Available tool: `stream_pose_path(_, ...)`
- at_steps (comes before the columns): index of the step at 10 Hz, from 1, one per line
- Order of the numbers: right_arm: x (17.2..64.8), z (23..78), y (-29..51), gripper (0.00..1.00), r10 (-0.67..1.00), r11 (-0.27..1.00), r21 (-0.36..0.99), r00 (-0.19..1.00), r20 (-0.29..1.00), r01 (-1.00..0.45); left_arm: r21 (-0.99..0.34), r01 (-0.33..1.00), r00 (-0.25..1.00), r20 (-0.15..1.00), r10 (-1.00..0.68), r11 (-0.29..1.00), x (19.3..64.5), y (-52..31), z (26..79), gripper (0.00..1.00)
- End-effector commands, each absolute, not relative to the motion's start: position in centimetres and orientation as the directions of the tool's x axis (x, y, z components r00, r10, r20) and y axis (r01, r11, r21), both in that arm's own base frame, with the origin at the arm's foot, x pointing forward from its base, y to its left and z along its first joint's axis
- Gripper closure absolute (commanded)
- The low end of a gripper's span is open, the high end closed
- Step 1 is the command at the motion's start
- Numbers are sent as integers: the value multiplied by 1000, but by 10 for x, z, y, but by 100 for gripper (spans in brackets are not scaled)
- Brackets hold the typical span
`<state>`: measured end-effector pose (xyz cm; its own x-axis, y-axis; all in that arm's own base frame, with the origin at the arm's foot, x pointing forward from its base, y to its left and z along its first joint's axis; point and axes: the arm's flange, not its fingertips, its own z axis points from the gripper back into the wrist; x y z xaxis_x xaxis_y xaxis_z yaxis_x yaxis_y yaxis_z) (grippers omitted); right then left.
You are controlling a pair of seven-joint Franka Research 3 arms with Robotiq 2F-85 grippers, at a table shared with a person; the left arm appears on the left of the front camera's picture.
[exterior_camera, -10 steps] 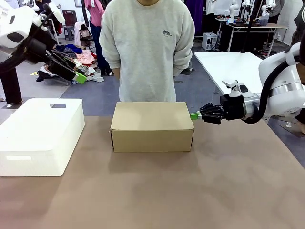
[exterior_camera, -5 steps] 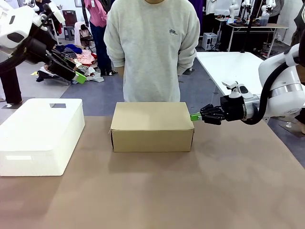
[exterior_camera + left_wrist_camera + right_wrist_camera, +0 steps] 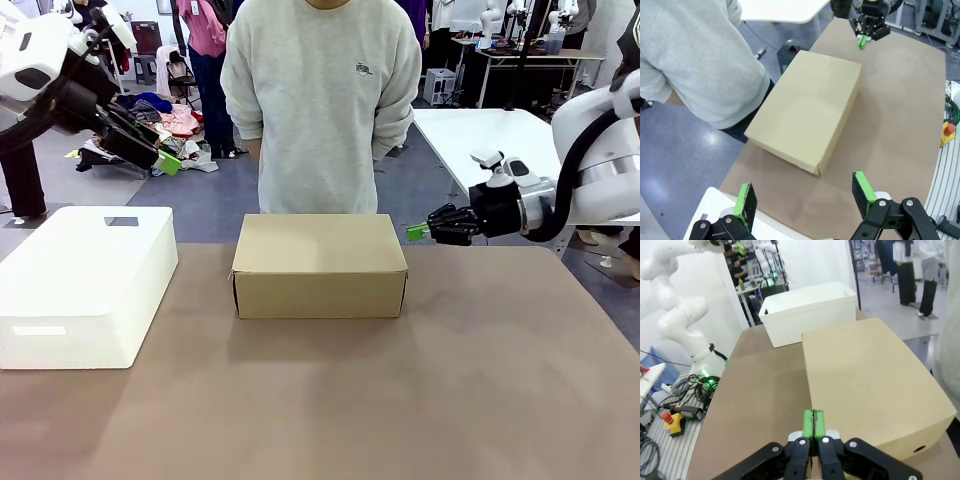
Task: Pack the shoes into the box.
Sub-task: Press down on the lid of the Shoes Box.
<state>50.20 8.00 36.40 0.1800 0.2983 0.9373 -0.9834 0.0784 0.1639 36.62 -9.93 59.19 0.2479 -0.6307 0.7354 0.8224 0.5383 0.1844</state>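
1. One box (image 3: 319, 265) is seen with its lid down on the bench (image 3: 400, 400), just beside the tip of the right claw (image 3: 418, 232), apart from it.
2. The right claw is clenched on nothing; the left claw (image 3: 168, 162) is held released, well above (and well apart).
3. Packing is judged finished; only withdrawal seems called for.
4. One white block (image 3: 85, 282) is counted.

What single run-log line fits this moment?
box: closed, mid-table | left end effector: open, raised | right end effector: shut, empty, beside box
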Motion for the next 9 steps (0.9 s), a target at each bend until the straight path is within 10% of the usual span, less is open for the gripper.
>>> stream_pose_path(1,498,385,79,82,382,77,212,226,896,-974,184,822,248,735,-631,538,366,-99,592,0)
stream_pose_path(5,470,418,75,3,508,142,204,248,825,-969,112,715,419,722,-550,690,396,-154,619,80)
stream_pose_path(6,465,424,75,0,533,175,195,259,805,-965,96,703,452,704,-547,705,402,-162,619,100)
stream_pose_path(9,449,442,81,0,630,289,94,263,731,-953,56,641,551,661,-510,766,420,-186,605,100)
